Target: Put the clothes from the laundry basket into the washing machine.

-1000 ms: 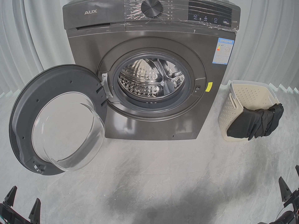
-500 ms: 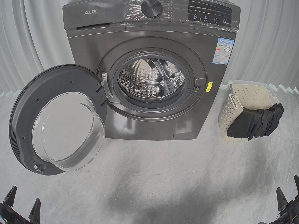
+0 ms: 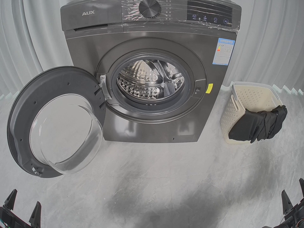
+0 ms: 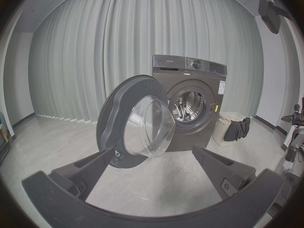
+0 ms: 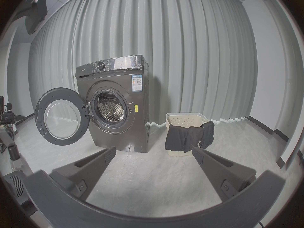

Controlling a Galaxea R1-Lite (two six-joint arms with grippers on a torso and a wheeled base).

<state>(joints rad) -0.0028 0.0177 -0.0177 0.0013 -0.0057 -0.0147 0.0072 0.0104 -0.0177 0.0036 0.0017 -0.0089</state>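
- Washing machine [image 3: 148,64]: grey front-loader, standing on the pale marbled floor [image 3: 190,162] before a pleated curtain [image 3: 31,32]; clear film is covering its control panel.
- Door [image 3: 57,121]: round, with a bulging glass window, hanging wide open on the robot's left of the port, hinged at the port's left edge.
- Drum [image 3: 150,78]: perforated steel, showing through the open port.
- Laundry basket [image 3: 253,95]: cream, perforated walls, sitting on the floor just beside the machine's right side.
- Clothes [image 3: 258,125]: a dark bundle, draping over the basket's near rim, part trailing down the outer wall and part lying inside.
- Left end effector [image 3: 24,201]: hovering low at the near left, short of the open door, its fingers spread apart and gripping nothing.
- Right end effector [image 3: 293,187]: hovering low at the near right, well apart from the basket, its fingers spread apart and gripping nothing.
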